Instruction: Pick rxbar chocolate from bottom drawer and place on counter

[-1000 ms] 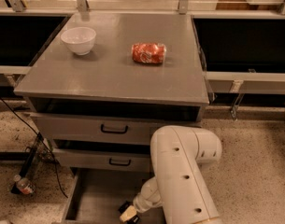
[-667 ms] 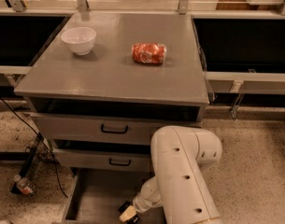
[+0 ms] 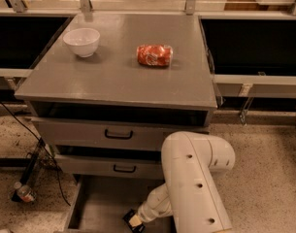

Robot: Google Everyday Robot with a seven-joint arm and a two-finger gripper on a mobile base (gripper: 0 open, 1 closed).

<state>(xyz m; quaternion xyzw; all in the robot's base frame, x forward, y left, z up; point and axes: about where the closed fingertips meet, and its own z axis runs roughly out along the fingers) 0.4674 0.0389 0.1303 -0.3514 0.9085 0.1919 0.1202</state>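
Grey glossy counter (image 3: 113, 84) bears white bowl (image 3: 82, 41) and red can (image 3: 155, 55); speckled floor (image 3: 264, 178). I find the bottom drawer (image 3: 96, 205) open, plain grey; gripper (image 3: 134, 221) inside, hold I cannot tell.

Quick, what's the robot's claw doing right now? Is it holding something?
Gripper: down low inside the bottom drawer; whether it is open, closed or holding anything cannot be told.

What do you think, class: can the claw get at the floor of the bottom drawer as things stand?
Probably yes. The bottom drawer is pulled out past the two upper drawers, and the claw hangs low inside it, with nothing visible in between.
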